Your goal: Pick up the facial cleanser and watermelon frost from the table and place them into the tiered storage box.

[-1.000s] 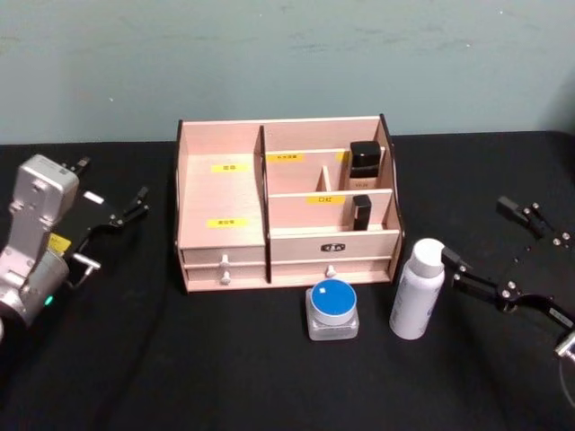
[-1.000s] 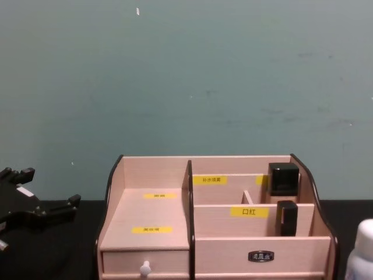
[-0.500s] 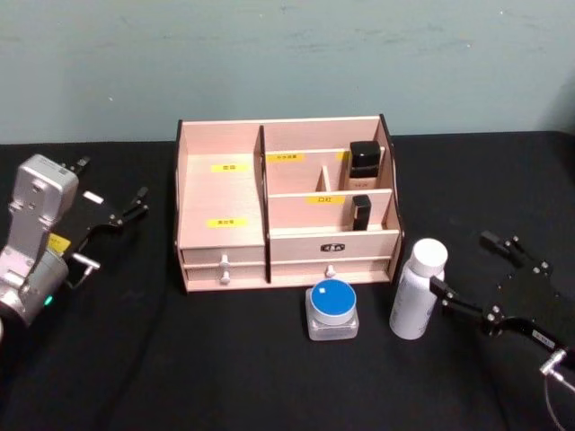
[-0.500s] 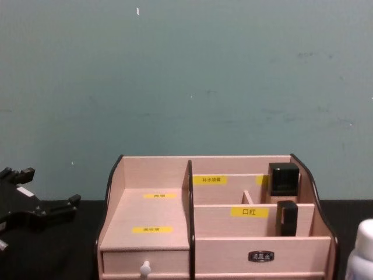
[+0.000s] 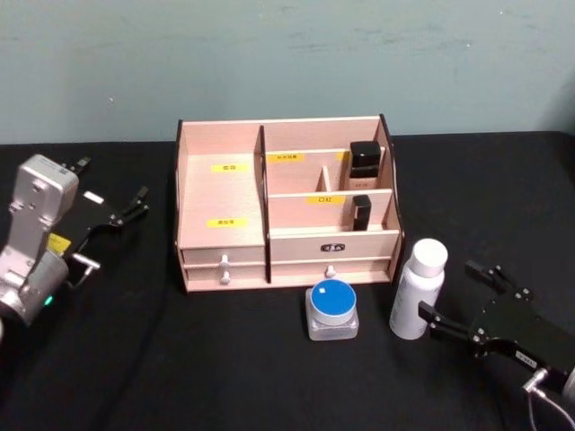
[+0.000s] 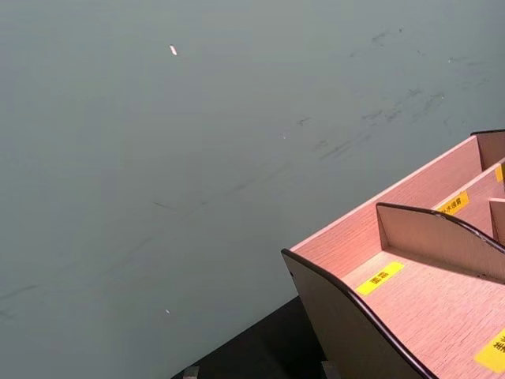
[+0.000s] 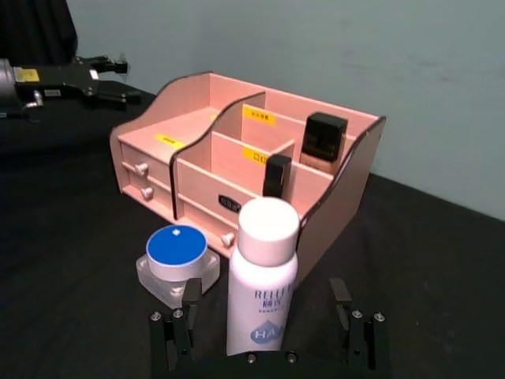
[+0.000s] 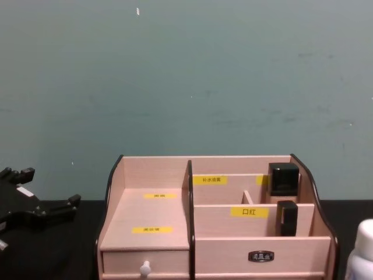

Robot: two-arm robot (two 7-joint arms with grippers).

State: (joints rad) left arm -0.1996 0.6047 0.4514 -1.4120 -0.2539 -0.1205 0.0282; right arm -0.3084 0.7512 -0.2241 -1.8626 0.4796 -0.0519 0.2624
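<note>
Head view: at the near right of the black table point(image 5: 225, 377), the right gripper point(image 5: 446, 290) sits low with its fingers spread wide, holding nothing. The white bottle point(image 5: 416, 289) stands upright just ahead of them. The right wrist view shows the same bottle point(image 7: 263, 284) ahead of the gap with space on either side, and neither finger point(image 7: 189, 298) appears to touch it.

Just to the bottle's left a blue-lidded jar point(image 5: 331, 308) rests on the table, close in front of the tiered storage box point(image 5: 220, 193). Both bottle and jar are outside the box.

The box is pale wood with dark edge trim and faces the robot. Two white-knobbed drawers point(image 5: 225, 262) sit on its left front and a drawer below a small metal plate point(image 5: 333, 248) on its right. Yellow labels mark its stepped compartments. A black tube point(image 5: 361, 213) stands in the right middle tier, and a black-capped container point(image 5: 364, 160) stands behind it in the rear right compartment.

Well left of the box, the left gripper point(image 5: 112, 184) hangs above the table, its black fingers apart and empty. A teal wall point(image 5: 287, 54) closes the scene.
</note>
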